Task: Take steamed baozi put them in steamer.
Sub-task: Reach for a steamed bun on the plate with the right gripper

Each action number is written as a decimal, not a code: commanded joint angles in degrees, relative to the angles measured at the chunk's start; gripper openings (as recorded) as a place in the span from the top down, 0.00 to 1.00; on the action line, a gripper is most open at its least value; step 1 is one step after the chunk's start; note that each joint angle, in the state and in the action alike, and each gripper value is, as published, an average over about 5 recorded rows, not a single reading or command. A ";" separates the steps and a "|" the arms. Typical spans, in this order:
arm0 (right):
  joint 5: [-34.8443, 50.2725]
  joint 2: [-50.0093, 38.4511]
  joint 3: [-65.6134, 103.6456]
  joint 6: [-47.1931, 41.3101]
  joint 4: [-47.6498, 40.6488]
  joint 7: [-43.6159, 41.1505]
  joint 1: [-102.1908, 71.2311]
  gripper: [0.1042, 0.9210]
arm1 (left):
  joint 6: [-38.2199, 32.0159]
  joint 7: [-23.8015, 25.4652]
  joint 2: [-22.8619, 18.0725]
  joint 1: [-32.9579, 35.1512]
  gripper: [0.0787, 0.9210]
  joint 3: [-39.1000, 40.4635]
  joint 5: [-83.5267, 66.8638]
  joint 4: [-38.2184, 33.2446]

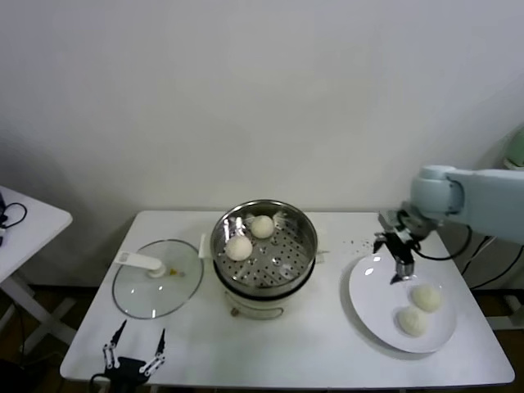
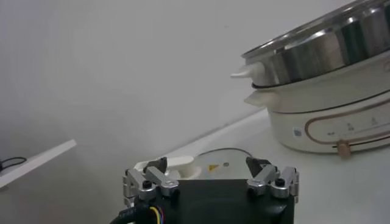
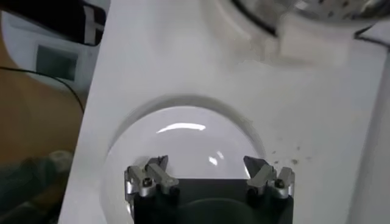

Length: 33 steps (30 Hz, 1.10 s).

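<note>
The steel steamer point(image 1: 303, 233) stands mid-table on its cream cooker base point(image 1: 258, 307). Two baozi lie in it, one point(image 1: 239, 247) at the left and one point(image 1: 262, 226) behind it. Two more baozi, one point(image 1: 426, 297) and one point(image 1: 412, 321), lie on the white plate point(image 1: 372, 295) at the right. My right gripper point(image 1: 399, 260) is open and empty above the plate's far edge, apart from the buns; the right wrist view shows it point(image 3: 206, 164) over the bare plate point(image 3: 183, 143). My left gripper point(image 1: 135, 348) is open and parked at the table's front left.
The glass lid point(image 1: 158, 278) with a white handle lies left of the steamer and shows in the left wrist view point(image 2: 225, 159), with the cooker base point(image 2: 329, 125) beyond. A small white side table point(image 1: 24, 221) stands at the far left. Dark specks point(image 1: 356, 242) dot the table behind the plate.
</note>
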 commanded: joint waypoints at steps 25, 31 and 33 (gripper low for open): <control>-15.60 -11.27 22.32 1.59 -6.12 0.91 -30.92 0.12 | -0.74 -0.08 -2.80 0.43 0.12 0.03 2.55 0.96; -16.09 -11.23 23.99 1.39 -6.14 1.24 -32.83 0.12 | -0.79 -0.07 -2.80 0.29 0.12 0.02 2.55 1.07; -16.15 -11.17 24.70 1.33 -6.25 1.42 -33.52 0.12 | -0.82 -0.08 -2.80 0.25 0.12 0.09 2.58 1.10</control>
